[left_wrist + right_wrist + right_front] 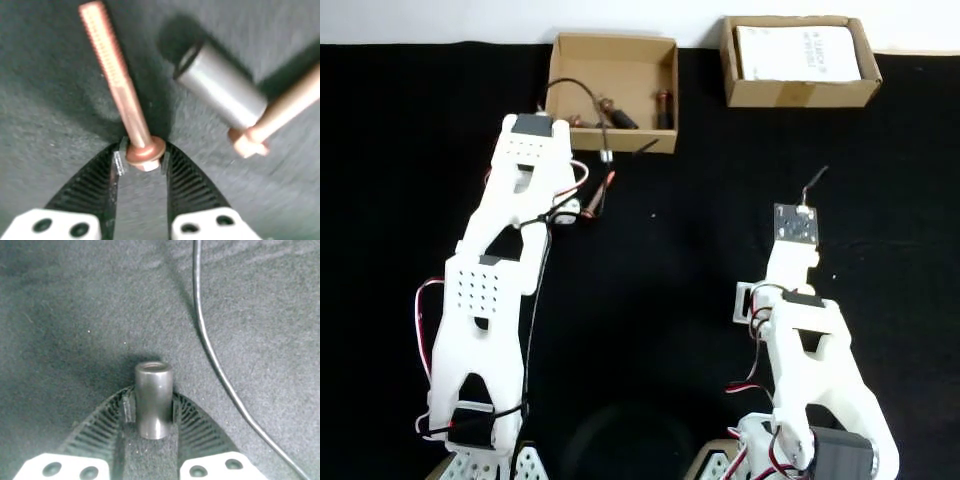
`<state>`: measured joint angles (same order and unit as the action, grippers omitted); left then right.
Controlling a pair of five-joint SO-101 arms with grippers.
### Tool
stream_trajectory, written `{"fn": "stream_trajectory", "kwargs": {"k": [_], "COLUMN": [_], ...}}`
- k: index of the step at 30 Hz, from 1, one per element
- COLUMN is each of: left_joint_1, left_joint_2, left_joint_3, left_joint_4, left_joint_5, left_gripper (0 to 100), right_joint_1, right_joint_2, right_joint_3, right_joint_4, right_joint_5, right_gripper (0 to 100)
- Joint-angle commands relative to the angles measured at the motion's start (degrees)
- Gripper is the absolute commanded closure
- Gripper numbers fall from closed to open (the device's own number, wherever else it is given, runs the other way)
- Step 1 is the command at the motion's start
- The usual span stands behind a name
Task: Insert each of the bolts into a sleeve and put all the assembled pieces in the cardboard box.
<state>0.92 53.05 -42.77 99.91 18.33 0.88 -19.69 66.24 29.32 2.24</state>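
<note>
Your left gripper (143, 161) pinches one copper threaded bolt (117, 80) by its head, one loose grey sleeve and one bare bolt (220, 90) just beside, your right gripper (150, 409) pinches one dark metal sleeve (153, 390), at least two assembled pieces (665, 108) in the brown cardboard box (620, 140).

Black felt tabletop (670, 260) meets a white edge (420, 20).

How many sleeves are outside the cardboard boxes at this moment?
2. One sleeve is gripped in the right hand. The other lies on the black table beside a loose bolt, near the left hand. More could be hidden under the arms.
</note>
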Motion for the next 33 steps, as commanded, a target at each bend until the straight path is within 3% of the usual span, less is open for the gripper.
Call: {"fn": "stream_trajectory", "kwargs": {"k": [1, 8, 12, 16, 19, 23, 27, 33], "left_joint_1": [-0.13, 2.51, 3.65, 3.74, 3.65, 3.74, 3.82, 3.74], "left_joint_2": [-5.23, -25.71, -35.47, -36.79, -36.79, -36.7, -36.7, -36.7], "left_joint_3": [0.04, 16.84, 28.62, 38.02, 41.63, 41.63, 41.54, 41.54], "left_joint_4": [1.41, 1.41, 1.41, 1.41, 1.32, -2.55, -8.09, -8.44], "left_joint_5": [-9.23, -28.31, -46.77, -67.34, -76.57, -82.11, -82.29, -81.93], "left_gripper": [99, 99, 99, 99, 99, 99, 97, 88], "right_joint_1": [-0.04, -0.04, -0.04, -0.04, -0.04, -0.04, -0.04, -0.04], "right_joint_2": [-0.66, -0.66, -0.66, -0.66, -0.66, -0.66, -0.66, -0.66], "right_joint_3": [0.13, 0.13, 0.13, 0.13, 0.13, 0.13, 0.13, 0.22], "right_joint_4": [-1.63, -1.63, -1.63, -1.63, -1.63, -1.63, -1.63, -1.63], "right_joint_5": [-0.35, -0.35, -0.35, -0.35, -0.35, -0.35, -0.35, -0.26], "right_gripper": [99.2, 99.2, 99.2, 99.2, 99.2, 99.2, 99.2, 99.2]}}
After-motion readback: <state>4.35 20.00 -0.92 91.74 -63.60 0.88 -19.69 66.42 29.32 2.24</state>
